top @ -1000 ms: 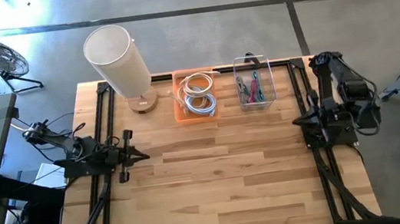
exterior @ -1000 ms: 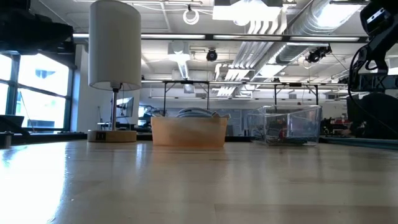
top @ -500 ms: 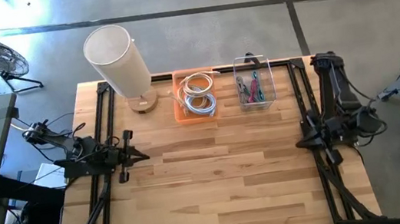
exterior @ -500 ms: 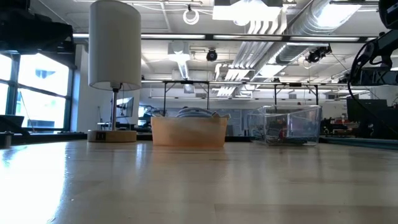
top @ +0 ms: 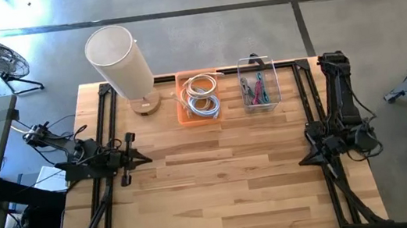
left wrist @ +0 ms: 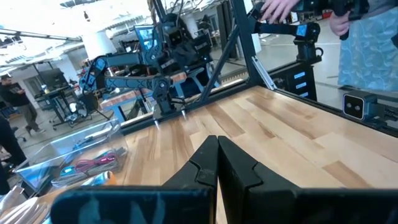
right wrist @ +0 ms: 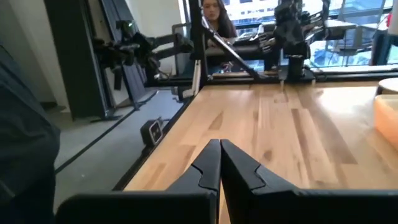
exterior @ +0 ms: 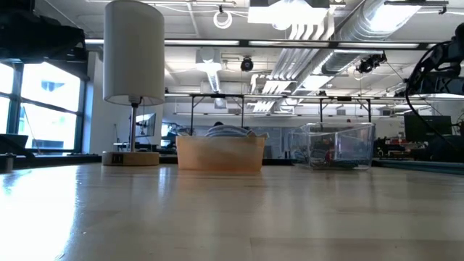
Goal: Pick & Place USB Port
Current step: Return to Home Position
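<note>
My left gripper is shut and empty, held level over the table's left side and pointing right; its closed fingertips show in the left wrist view. My right gripper is also shut and empty, over the right side and pointing left, with its fingertips together. An orange tray at the far edge holds coiled white cables. Right of it, a clear box holds pink and dark cables. I cannot make out a USB port as a separate thing.
A white-shaded lamp stands at the far left on a wooden base. Black rails run along both table sides. The wide wooden middle lies between the arms. People stand in the room beyond, including a hand near equipment.
My right arm has folded down. Its gripper has gone toward the table's near edge and sunk lower, tipping to level, fingers still shut. In the low view the arm has drawn out toward the right edge.
</note>
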